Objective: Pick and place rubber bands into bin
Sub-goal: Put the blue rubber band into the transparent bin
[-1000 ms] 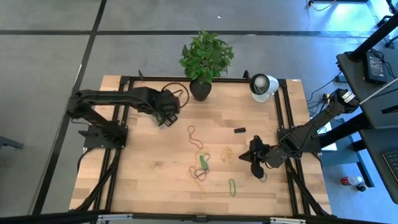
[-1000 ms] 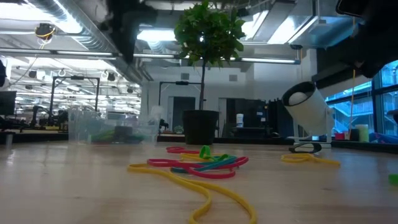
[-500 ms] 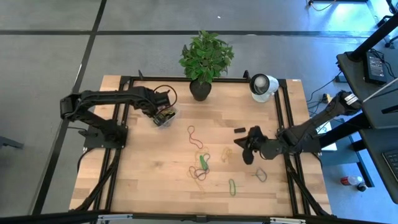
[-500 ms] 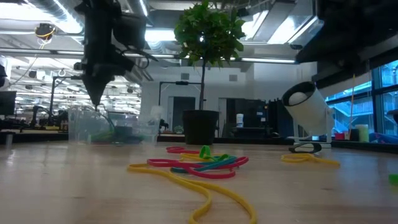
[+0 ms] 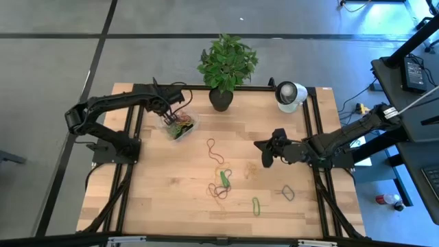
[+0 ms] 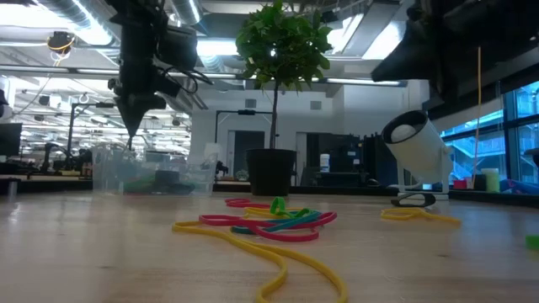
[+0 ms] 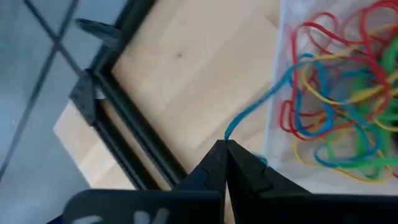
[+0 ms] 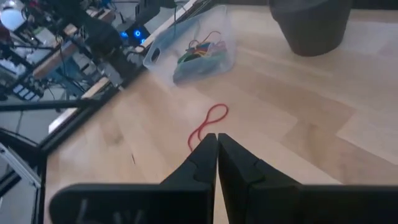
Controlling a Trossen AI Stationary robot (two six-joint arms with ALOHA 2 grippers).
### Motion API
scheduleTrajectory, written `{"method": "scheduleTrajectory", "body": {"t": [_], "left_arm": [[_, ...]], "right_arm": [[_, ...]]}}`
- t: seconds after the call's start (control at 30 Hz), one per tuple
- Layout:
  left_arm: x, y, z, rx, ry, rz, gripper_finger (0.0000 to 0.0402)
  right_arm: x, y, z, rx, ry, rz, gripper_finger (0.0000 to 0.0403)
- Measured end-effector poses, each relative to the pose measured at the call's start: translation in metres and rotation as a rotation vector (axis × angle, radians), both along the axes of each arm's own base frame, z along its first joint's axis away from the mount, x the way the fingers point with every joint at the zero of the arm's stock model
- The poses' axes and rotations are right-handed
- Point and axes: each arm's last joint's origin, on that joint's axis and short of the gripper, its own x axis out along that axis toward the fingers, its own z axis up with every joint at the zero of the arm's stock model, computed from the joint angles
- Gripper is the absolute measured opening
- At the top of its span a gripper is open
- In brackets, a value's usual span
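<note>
Left gripper (image 7: 225, 144) closed on a blue rubber band (image 7: 261, 107) trailing into the clear bin (image 5: 179, 126), bin left of the plant pot (image 5: 221, 100), right gripper (image 5: 261, 152) closed and empty, loose rubber bands (image 5: 223, 180) right of the bin

The left claw (image 7: 225, 144) pinches a blue rubber band (image 7: 264, 99) trailing into the bin (image 7: 273, 134) of coloured bands.
</note>
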Motion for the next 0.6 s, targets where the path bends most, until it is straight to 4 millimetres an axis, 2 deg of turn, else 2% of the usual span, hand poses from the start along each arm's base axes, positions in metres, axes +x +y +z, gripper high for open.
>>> {"method": "scheduleTrajectory", "body": {"t": [0.1,0.27,0.43,0.6], "left_arm": [[0.002,-0.001,0.000,-0.110,-0.056,-0.051,0.0001],[0.008,-0.017,-0.008,-0.338,-0.159,-0.146,0.0001],[0.012,-0.026,-0.021,-0.282,-0.124,-0.199,0.0001],[0.016,-0.025,-0.027,-0.278,-0.191,-0.185,0.0021]], "right_arm": [[0.001,-0.002,0.000,0.018,-0.011,-0.015,0.0019],[0.001,-0.002,0.000,0.020,-0.012,-0.019,0.0011],[0.001,-0.002,0.000,0.020,-0.012,-0.019,0.0004],[0.001,-0.004,0.000,0.020,-0.012,-0.029,0.0010]]}}
